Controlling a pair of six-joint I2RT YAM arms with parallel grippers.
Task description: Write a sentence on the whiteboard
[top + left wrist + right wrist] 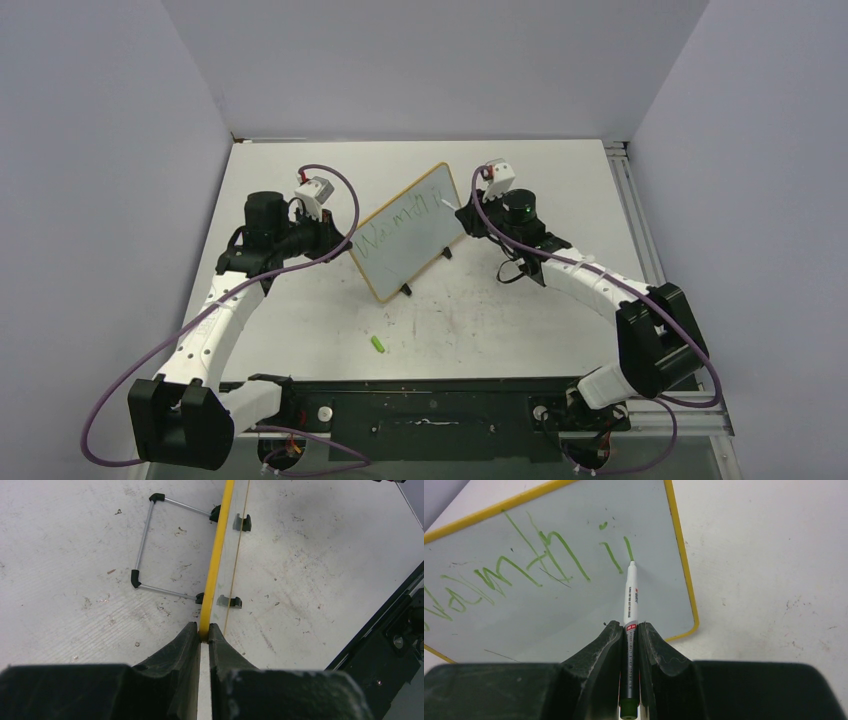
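Your left fingers (192, 636) pinch the whiteboard (425, 255) by its frame. Your right fingers (611, 632) grip the green marker (630, 595), tip on the sentence (398, 226) just ahead. Press harder and the board could tip or slip free.

The whiteboard (408, 232) is standing slanted across the middle of the table (520, 320), blocking any straight pass from left to right there. The left gripper (204, 630) is clamping the board's left end. The right gripper (630, 626) is pinching a marker (630, 592) whose tip is meeting the board's face, and is crowding the right end. On the board's back side a wire stand (150, 545) is jutting out over the tabletop. In the passable near strip a small green cap (378, 344) is lying. Walls (100, 150) are closing in the left, far and right sides.
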